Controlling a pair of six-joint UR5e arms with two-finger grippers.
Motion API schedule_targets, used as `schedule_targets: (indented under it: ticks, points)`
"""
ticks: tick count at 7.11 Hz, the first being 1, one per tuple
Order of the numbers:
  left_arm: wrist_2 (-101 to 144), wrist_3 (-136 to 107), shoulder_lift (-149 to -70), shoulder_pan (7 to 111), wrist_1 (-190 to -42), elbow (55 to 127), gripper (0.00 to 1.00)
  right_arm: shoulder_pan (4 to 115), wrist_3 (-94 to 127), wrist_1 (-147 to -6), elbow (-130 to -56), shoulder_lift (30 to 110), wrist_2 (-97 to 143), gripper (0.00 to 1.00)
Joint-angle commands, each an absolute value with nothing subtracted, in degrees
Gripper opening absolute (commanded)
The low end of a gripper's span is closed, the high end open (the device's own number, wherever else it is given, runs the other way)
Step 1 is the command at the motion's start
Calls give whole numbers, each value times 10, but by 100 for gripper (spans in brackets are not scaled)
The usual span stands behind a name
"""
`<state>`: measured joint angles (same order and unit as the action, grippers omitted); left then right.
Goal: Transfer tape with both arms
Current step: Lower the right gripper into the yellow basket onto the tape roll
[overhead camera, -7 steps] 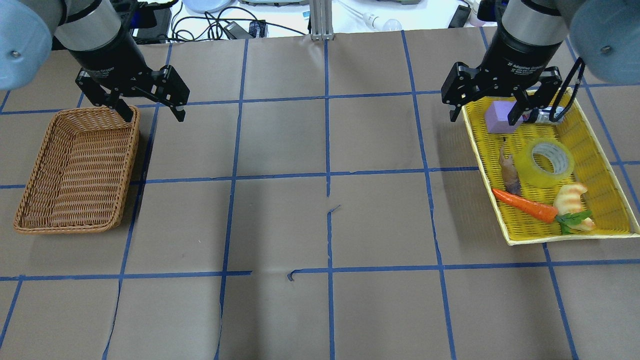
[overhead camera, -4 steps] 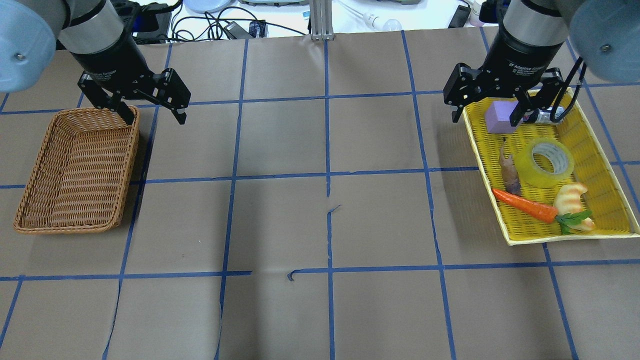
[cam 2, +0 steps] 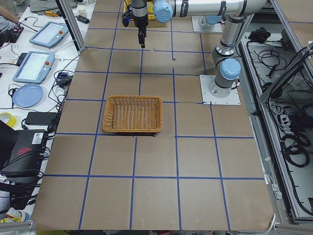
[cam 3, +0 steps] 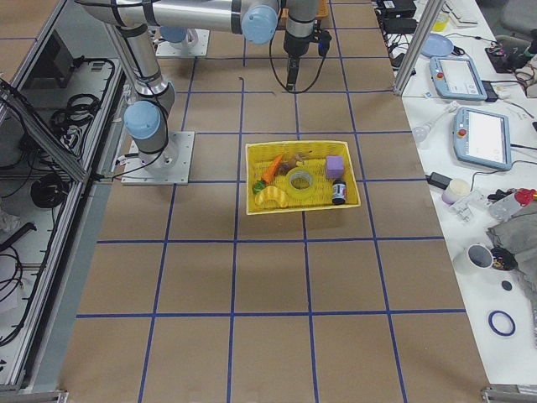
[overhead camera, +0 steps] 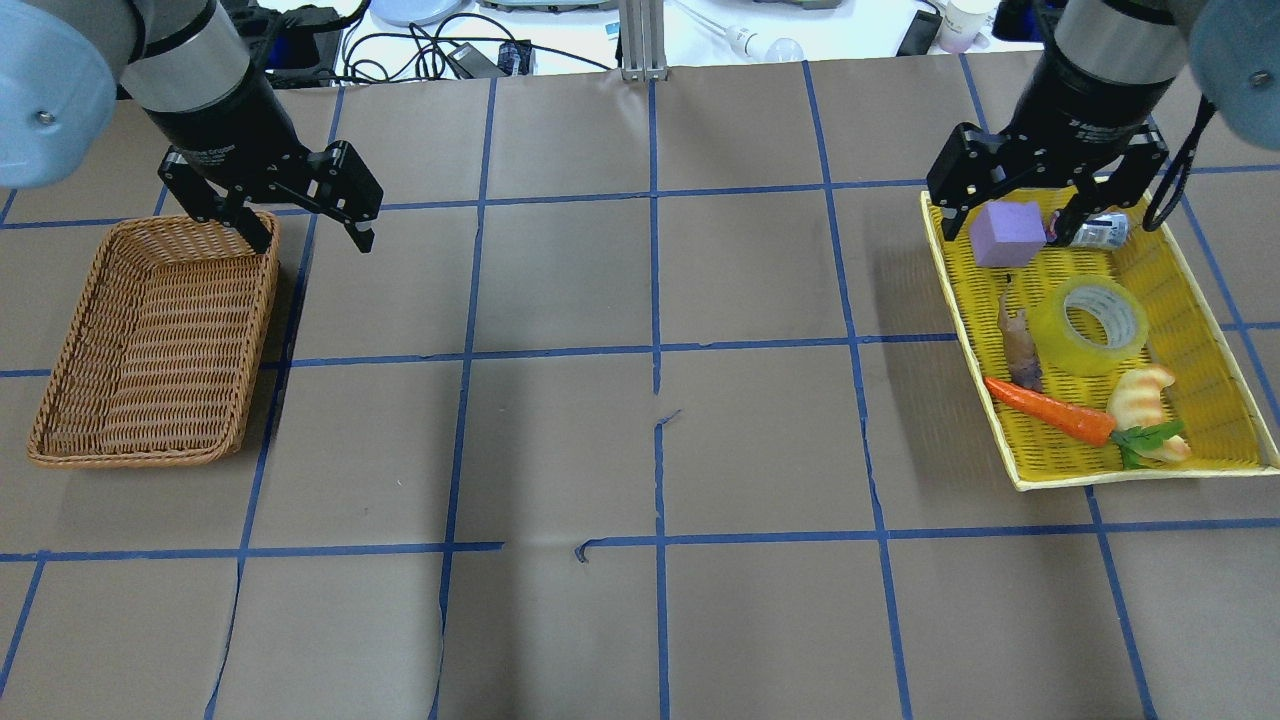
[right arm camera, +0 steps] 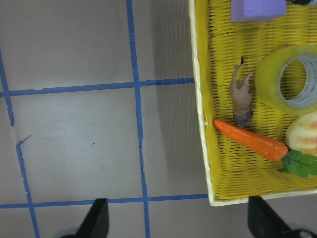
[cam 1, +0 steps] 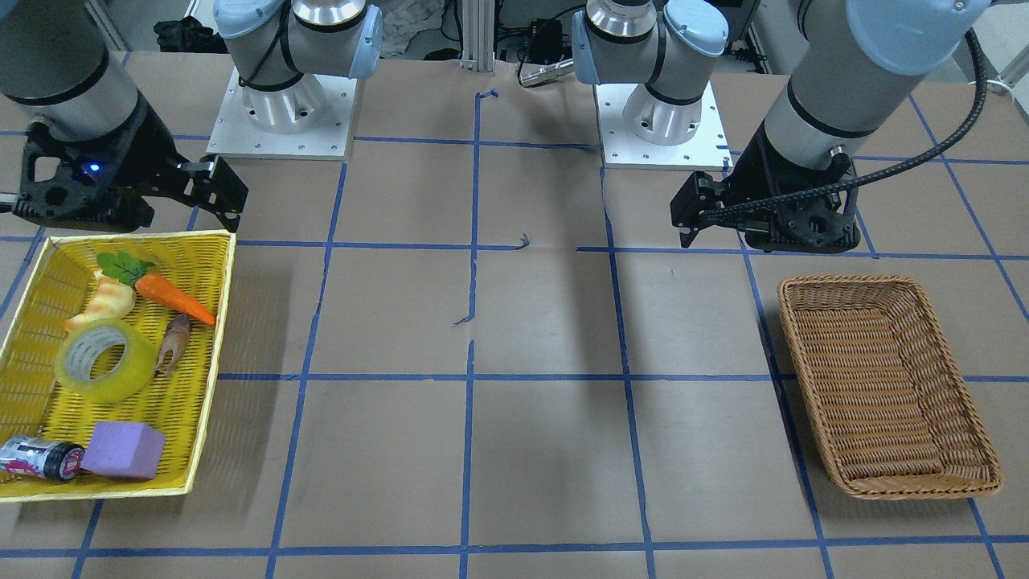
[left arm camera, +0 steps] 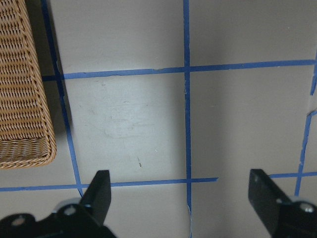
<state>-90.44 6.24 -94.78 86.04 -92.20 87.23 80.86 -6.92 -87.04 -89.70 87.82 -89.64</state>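
The tape is lying hole-up in the yellow tray near the tabletop's right edge, its top facing open air. A brown root piece is sitting just beside it toward the centre, and a bread piece is crowding its robot-side flank. A purple block and a can are filling the tray's far end. Bare tabletop is separating the tray from the wicker basket.

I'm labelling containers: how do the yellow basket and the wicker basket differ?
The yellow basket holds the tape, a carrot and a purple block among others; the wicker basket is empty. The yellow basket sits on the robot's right, the wicker basket on its left. Both are shallow, rectangular and woven.
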Motion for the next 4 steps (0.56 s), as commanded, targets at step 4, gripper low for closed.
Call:
schedule_targets:
  ticks: [4]
  points:
    - [-905, 62, -949, 860, -921, 877, 100, 653, -399, -994, -1002, 832, -885, 100]
